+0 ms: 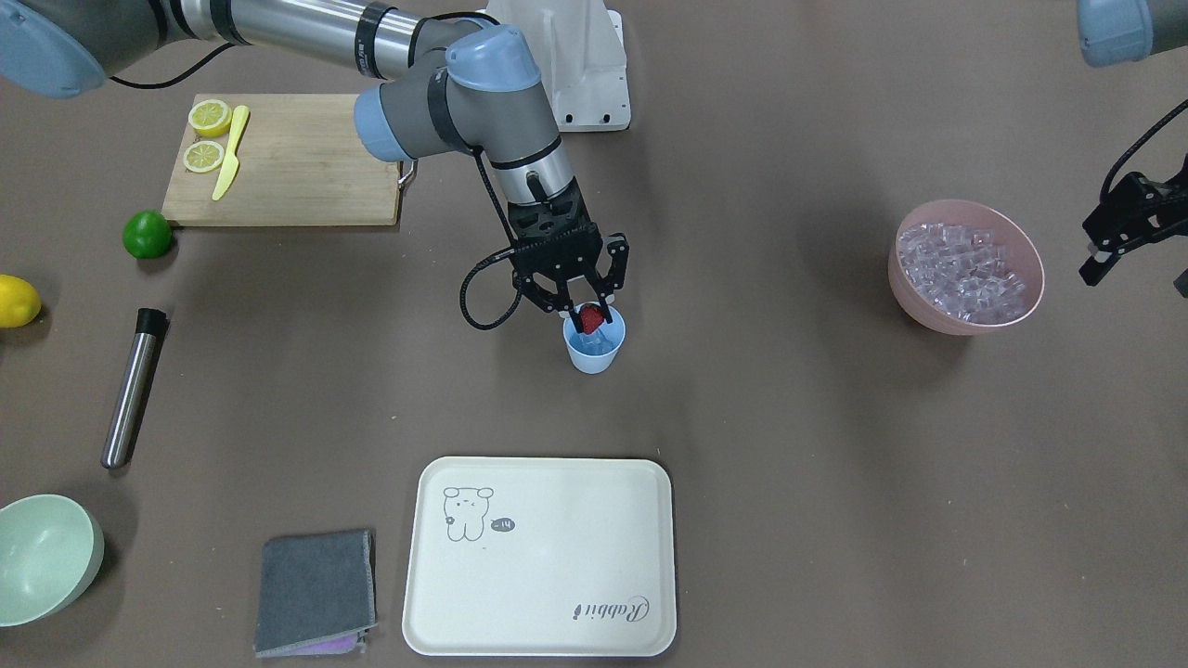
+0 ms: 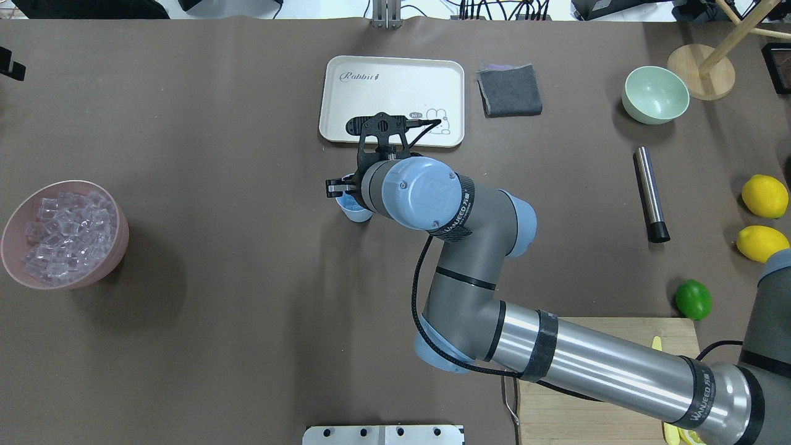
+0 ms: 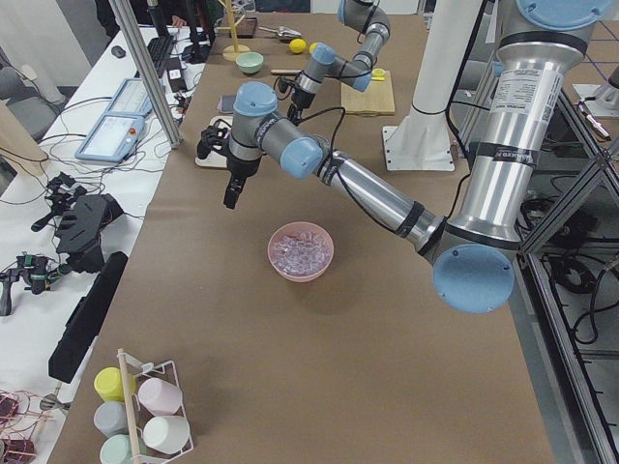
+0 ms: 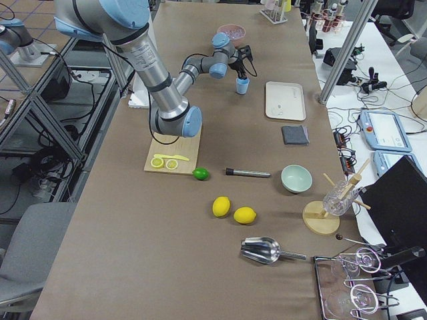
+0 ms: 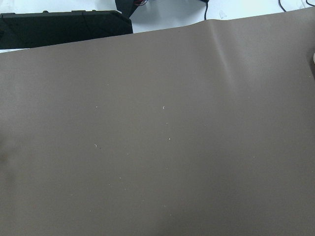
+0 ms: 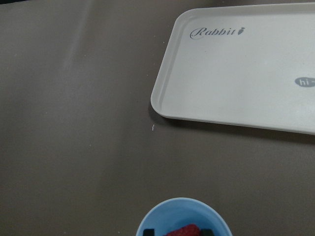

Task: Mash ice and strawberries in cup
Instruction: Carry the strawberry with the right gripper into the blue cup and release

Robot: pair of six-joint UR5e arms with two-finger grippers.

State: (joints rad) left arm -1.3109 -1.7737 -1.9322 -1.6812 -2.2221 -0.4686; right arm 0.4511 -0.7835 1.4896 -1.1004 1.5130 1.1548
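**Step in hand: loading fruit into the cup**
- Right tool: pointed down over the middle of the counter, its fingers narrowed onto the strawberry.
- Cup: light blue, upright, directly under the tool, standing between the tray and the robot's base.
- Strawberry: red, pinched between the fingertips at the level of the cup's rim, not yet let go. The right wrist view showed it inside the cup's mouth.
- Ice: clear cubes heaped in the pink bowl, well apart on the left-arm side. Pale cube-like shapes appeared to lie in the cup as well.
- Judgement: filling was nearly done and mashing had not begun. The next move called for parting the fingers, lifting straight up clear of the rim, then fetching a pestle.

**Surroundings**
- Tray: cream, near the cup on the operators' side.
- Cutting board: wooden, carrying lemon halves and a yellow knife.
- Pale green bowl and grey cloth: at the counter's edge.
- Steel rod: black-capped, the likely masher, lying flat and unobstructed.
- Left tool: hung beside the pink bowl; its opening could not be told.
- Lemon and lime: well off the route.

**Obstruction**
- Only the light cup itself, which could tip if it were nudged.
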